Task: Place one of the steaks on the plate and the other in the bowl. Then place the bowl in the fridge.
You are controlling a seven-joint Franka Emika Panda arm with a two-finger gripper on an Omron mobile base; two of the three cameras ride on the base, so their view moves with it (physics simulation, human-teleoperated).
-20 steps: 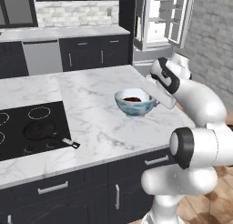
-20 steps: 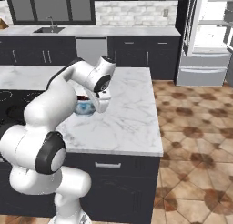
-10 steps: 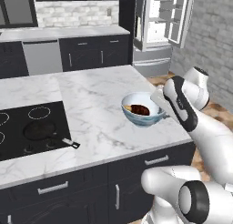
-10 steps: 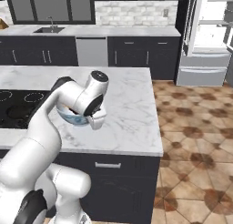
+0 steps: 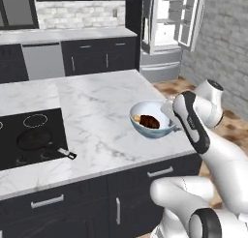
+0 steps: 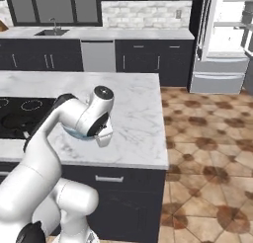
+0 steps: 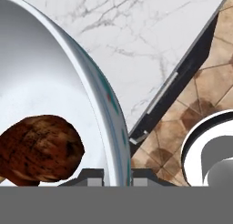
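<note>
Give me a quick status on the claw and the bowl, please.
Claw shut on the bowl rim. Bowl lifted near the island's front edge, steak inside. Fridge open across the floor, path looks clear.

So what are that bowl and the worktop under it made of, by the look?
The bowl looks like glazed ceramic: smooth pale grey-white with a bluish rim, though plastic is possible. The worktop looks like polished marble, white with grey veins, or an imitation of it.
</note>
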